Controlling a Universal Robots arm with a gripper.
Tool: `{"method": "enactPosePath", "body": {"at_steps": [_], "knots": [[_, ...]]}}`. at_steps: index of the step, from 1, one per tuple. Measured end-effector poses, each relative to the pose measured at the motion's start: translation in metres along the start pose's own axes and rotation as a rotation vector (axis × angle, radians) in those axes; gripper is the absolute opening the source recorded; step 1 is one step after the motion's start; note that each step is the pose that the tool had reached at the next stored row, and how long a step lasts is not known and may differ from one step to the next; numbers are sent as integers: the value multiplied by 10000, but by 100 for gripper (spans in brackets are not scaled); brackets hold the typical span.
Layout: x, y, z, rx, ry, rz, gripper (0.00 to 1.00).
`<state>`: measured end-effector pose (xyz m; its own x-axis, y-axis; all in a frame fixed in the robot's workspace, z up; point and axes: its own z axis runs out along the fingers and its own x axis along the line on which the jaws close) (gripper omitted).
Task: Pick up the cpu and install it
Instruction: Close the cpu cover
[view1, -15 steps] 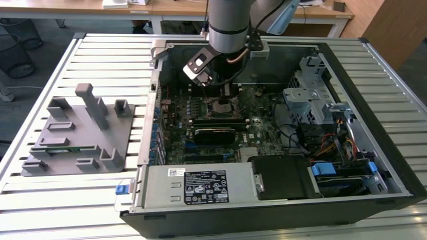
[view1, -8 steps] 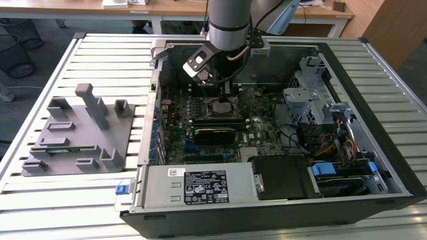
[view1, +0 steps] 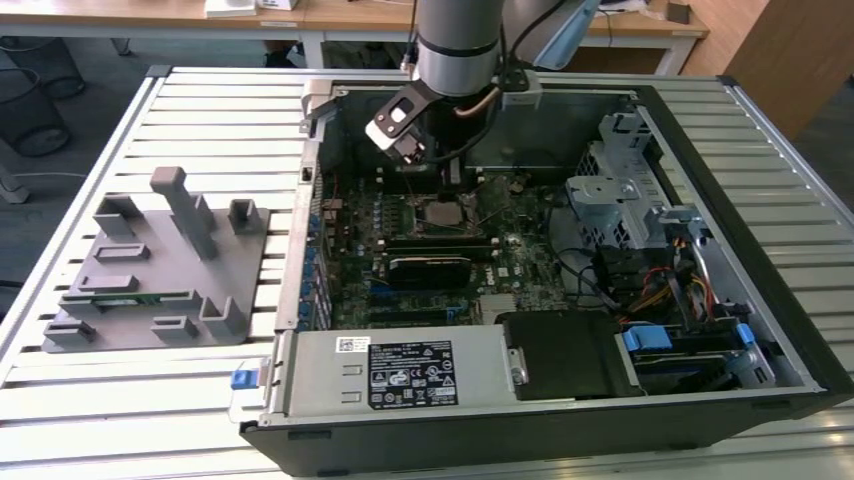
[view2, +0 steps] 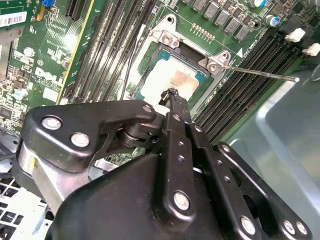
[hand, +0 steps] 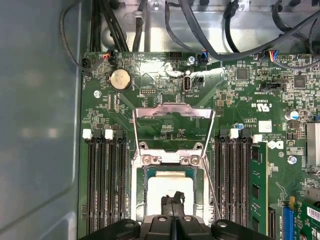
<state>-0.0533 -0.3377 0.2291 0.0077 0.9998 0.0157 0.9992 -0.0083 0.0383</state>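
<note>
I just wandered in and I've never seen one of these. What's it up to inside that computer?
A robot arm hangs inside an open computer case. Its gripper, fingers closed together, is right over the cpu, which lies in its socket. The socket's metal frame is flipped open.

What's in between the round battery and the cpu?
In the first wrist view, the open metal socket frame lies between the battery and the cpu.

Robotics lab, slatted metal workbench (view1: 200, 110), open computer case (view1: 534, 435) (wooden desks (view1: 347, 12) behind)
</note>
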Motion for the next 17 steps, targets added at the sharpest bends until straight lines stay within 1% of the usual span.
{"method": "enactPosePath", "body": {"at_steps": [4,11,17], "knots": [[1,2,-45,1,-1,0,11],[1,3,-84,6,-1,0,11],[2,3,-163,7,8,0,11]]}}
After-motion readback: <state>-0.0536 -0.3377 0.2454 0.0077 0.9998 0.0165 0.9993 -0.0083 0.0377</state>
